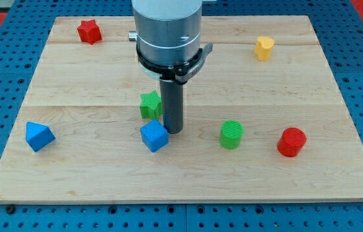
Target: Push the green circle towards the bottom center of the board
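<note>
The green circle (231, 134) is a short green cylinder standing right of the board's centre, in the lower half. My tip (174, 131) rests on the board about ninety pixels to the view's left of it, not touching it. The tip stands just right of a blue cube (154, 136) and just below and right of a green star (150, 104). The rod hangs from the grey arm body at the view's top centre.
The wooden board (91, 174) lies on a blue pegboard table. A red cylinder (291, 142) sits right of the green circle. A blue block (39, 136) is at the left edge, a red star (89, 31) at top left, a yellow block (264, 48) at top right.
</note>
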`<state>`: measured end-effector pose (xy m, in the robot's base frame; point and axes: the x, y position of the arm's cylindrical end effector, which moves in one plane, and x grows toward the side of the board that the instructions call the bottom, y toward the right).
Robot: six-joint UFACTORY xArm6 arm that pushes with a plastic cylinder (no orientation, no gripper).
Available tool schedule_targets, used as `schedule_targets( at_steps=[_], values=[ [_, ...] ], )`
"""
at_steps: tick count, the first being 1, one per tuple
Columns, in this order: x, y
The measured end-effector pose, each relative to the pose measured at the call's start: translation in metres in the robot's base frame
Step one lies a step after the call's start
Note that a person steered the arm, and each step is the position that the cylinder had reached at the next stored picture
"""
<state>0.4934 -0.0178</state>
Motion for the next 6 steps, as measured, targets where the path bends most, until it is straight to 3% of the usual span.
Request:
schedule_targets(
  at_steps=[3,6],
  values=[
    [-0.023,0.006],
    [-0.031,0.115]
  ],
)
